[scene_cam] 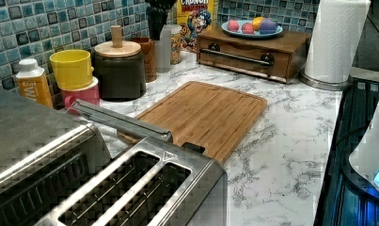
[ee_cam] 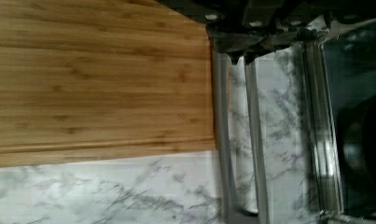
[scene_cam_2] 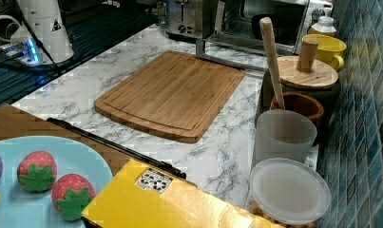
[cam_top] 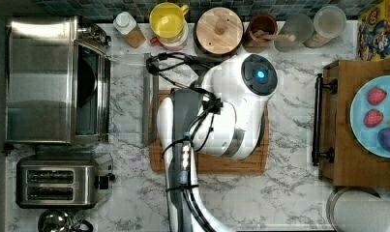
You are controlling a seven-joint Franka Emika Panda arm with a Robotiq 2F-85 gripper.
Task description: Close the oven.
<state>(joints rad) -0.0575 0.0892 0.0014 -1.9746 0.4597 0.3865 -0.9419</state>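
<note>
The steel oven (cam_top: 42, 82) stands at the top view's left with its glass door (cam_top: 127, 96) lying flat open on the counter. Its long bar handle (cam_top: 147, 96) rests at the edge of the cutting board (cam_top: 212, 164). In the left view the handle (scene_cam: 121, 120) juts out beyond the oven top (scene_cam: 22, 127). The right view shows the oven (scene_cam_2: 265, 19) at the back, its dark inside exposed. In the wrist view my gripper (ee_cam: 240, 57) hangs well above the handle's level, fingertips close together, holding nothing. The white arm hides it in the top view.
A two-slot toaster (cam_top: 57, 183) stands beside the oven. Jars, a yellow cup (cam_top: 167, 21) and a wood-lidded canister (cam_top: 219, 30) line the tiled wall. A wooden drawer box (cam_top: 362, 130) carrying a blue plate of toy fruit sits at the top view's right, by a paper towel roll (scene_cam: 335, 42).
</note>
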